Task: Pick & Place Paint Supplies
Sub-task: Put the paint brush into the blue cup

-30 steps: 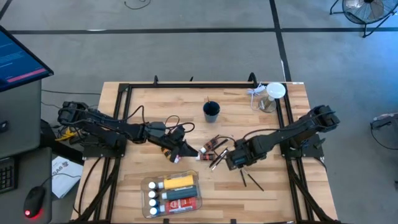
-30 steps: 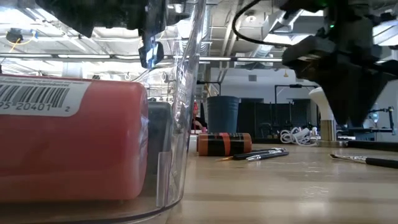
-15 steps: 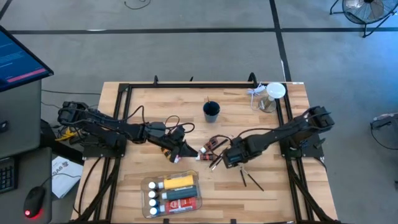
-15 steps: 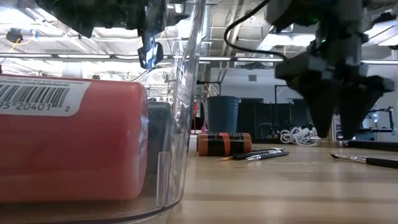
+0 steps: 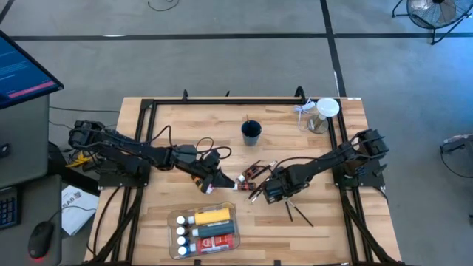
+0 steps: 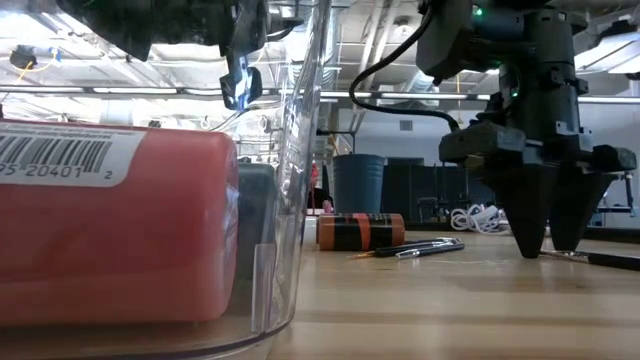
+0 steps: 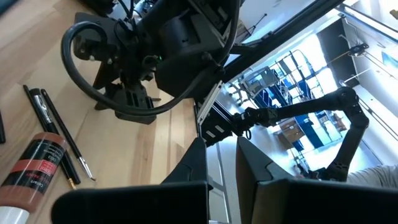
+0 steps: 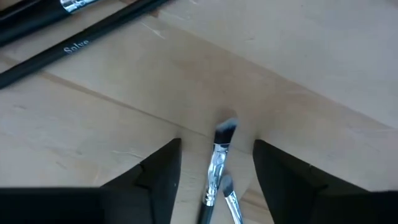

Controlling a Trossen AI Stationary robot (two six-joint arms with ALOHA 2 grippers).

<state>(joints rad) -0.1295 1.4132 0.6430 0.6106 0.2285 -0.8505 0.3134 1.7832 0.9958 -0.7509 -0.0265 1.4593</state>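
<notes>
Right gripper (image 8: 214,163) down at the table (image 5: 347,222), centre-right of the high view, fingers (image 8: 155,174) spread, empty, straddling two brushes (image 8: 217,155). Risk: closing pinches both or rolls one aside. Left gripper (image 5: 222,179) shut, empty, centre-left.

Grey concrete floor (image 5: 222,66) (dark seams), fan (image 5: 432,11), monitor (image 5: 18,70) beside wooden table (image 5: 185,125).

My right fingers (image 8: 155,180) stand on either side of two brushes (image 8: 217,165) near the middle of the counter (image 5: 325,229). A tube (image 5: 252,172) lies just to the left of them. A tray (image 5: 175,219) of bottles sits at the near edge; a cup (image 5: 251,132) stands toward the far edge.
</notes>
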